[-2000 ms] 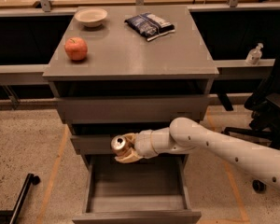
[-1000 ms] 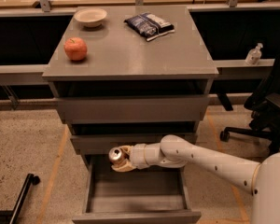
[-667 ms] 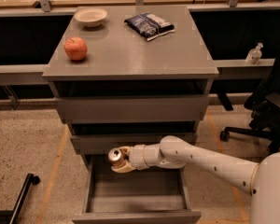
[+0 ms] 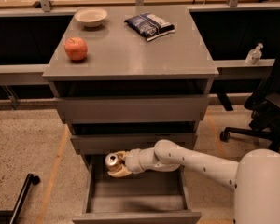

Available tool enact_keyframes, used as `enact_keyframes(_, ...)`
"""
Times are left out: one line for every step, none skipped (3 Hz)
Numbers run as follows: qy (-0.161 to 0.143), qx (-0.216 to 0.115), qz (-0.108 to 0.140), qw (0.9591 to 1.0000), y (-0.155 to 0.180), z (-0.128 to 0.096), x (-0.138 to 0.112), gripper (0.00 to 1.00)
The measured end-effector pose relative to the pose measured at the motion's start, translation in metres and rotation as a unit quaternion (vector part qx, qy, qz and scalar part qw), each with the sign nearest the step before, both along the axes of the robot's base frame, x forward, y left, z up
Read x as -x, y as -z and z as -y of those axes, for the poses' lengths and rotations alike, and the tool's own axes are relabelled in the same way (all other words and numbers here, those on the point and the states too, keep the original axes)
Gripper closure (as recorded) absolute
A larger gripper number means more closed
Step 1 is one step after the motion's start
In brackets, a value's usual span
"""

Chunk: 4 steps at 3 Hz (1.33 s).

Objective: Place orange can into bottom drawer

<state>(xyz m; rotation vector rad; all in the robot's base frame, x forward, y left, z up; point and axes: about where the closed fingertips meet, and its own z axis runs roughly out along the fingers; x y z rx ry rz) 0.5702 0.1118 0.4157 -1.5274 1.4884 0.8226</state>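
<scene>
The orange can point(image 4: 113, 161) is held roughly upright, silver top facing up, in my gripper point(image 4: 117, 165). The gripper is shut on it and hovers over the back left part of the open bottom drawer point(image 4: 135, 215). The drawer is a deep grey box pulled out toward the camera; the part of its inside that shows is bare. My white arm point(image 4: 191, 160) reaches in from the lower right, just below the middle drawer front point(image 4: 133, 141).
On the cabinet top point(image 4: 130, 50) sit a red apple point(image 4: 76, 48), a pale bowl point(image 4: 90, 17) and a dark snack bag point(image 4: 149, 25). The two upper drawers stand slightly ajar. An office chair point(image 4: 266, 111) stands at right, a black bar point(image 4: 18, 197) on the floor at left.
The arm has lowered and reached further left with the can, from the middle drawer's level down to just above the bottom drawer. In the last second it has kept moving.
</scene>
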Motion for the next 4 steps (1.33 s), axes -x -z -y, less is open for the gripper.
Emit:
enact_keyframes(0.003,-0.019,-0.014,0.9997,0.034,-0.005,-0.001,1.00)
enact_keyframes(0.014,-0.034,-0.025,0.9990,0.067,-0.006,-0.003,1.00)
enact_keyframes(0.022,-0.054,-0.038,0.9976,0.102,-0.010,-0.009,1.00)
enact_keyframes(0.031,-0.056,-0.040,0.9971,0.110,-0.006,-0.015,1.00)
